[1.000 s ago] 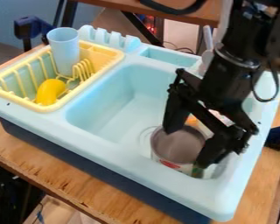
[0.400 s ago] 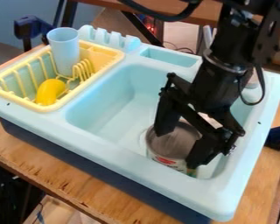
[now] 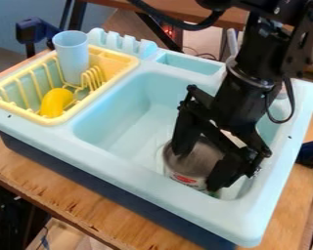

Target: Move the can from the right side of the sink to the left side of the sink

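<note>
The gripper (image 3: 197, 171) is low in the right part of the light blue sink basin, pointing down with its fingers spread wide. A metal can (image 3: 183, 167) with a white and red label stands upright in the basin, between and below the fingers, which cover parts of its rim and right side. Whether they touch it I cannot tell. Left of the basin, a yellow dish rack (image 3: 131, 59) holds a light blue cup (image 3: 72, 51) and a yellow rounded object (image 3: 55, 102).
The sink's front rim (image 3: 136, 180) runs below the basin, and its raised walls surround the can. At the back is a small recessed tray (image 3: 185, 62). The sink unit stands on a wooden table (image 3: 61, 193).
My gripper has moved left and slightly down over the can. The can has shifted slightly left, mostly before the middle frame. The rack and its contents have stayed still.
</note>
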You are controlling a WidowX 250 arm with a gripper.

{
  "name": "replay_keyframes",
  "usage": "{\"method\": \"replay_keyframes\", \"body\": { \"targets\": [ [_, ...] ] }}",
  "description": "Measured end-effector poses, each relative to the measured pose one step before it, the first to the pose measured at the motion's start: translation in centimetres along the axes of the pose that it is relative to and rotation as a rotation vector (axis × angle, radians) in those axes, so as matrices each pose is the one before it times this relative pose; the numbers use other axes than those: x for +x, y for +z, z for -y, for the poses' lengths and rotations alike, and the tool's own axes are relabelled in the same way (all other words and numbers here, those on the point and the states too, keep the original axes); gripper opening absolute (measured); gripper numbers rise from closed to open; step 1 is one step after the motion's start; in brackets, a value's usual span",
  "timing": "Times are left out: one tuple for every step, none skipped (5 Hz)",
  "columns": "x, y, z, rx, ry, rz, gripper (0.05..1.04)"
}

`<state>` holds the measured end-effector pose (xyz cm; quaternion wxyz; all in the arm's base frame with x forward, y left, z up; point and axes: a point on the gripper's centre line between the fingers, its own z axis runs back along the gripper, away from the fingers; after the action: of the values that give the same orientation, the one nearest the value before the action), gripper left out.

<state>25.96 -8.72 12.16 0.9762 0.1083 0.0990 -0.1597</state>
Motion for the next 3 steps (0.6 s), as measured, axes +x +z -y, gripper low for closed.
{"method": "replay_keyframes", "body": {
  "targets": [
    [0.346, -0.261, -1.854, 0.0233, 0.0547, -0.0006, 1.002],
    [0.250, -0.578, -1.675, 0.0232, 0.0372, -0.0197, 1.002],
    [-0.593, -0.712, -1.734, 0.0790, 0.0555, -0.1145, 1.002]
  ]
}}
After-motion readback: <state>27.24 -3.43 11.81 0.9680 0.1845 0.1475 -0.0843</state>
